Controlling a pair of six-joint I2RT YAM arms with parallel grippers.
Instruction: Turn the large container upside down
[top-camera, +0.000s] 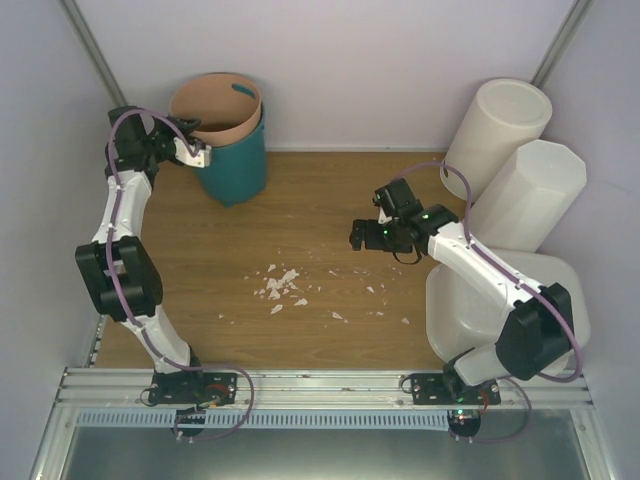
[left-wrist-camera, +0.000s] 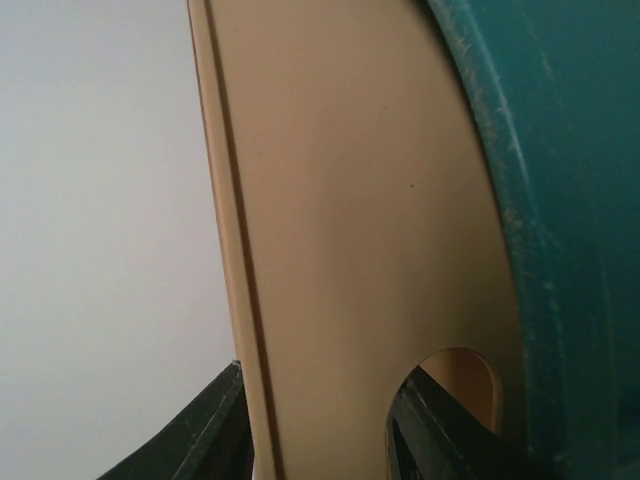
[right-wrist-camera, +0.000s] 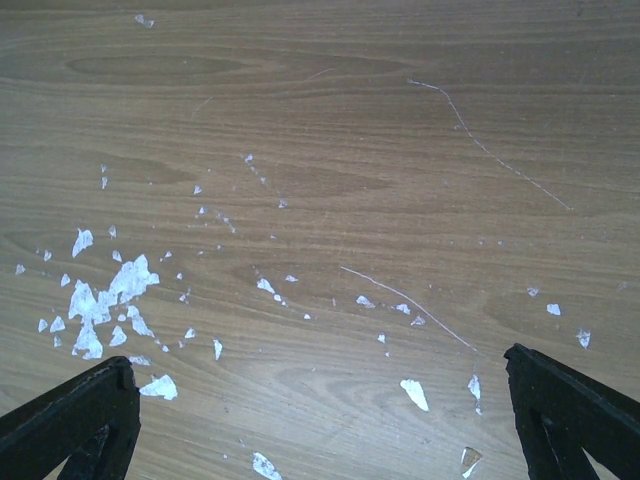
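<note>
A wide white tub sits at the near right of the table, partly hidden under my right arm. My right gripper (top-camera: 357, 237) hovers open over the bare wood left of the tub, holding nothing; the right wrist view shows its fingers wide apart (right-wrist-camera: 318, 358) above scattered flakes. At the far left my left gripper (top-camera: 200, 155) is at the large container, a tan bin (top-camera: 215, 105) nested in a teal bucket (top-camera: 240, 165). In the left wrist view its half-closed fingers (left-wrist-camera: 325, 375) straddle the tan wall (left-wrist-camera: 340, 200) beside a handle hole.
A tall round white bin (top-camera: 497, 125) and a tall octagonal white bin (top-camera: 530, 195) lean at the back right, just behind the tub. White flakes (top-camera: 280, 285) litter the middle of the wooden table. Walls enclose the left, back and right sides.
</note>
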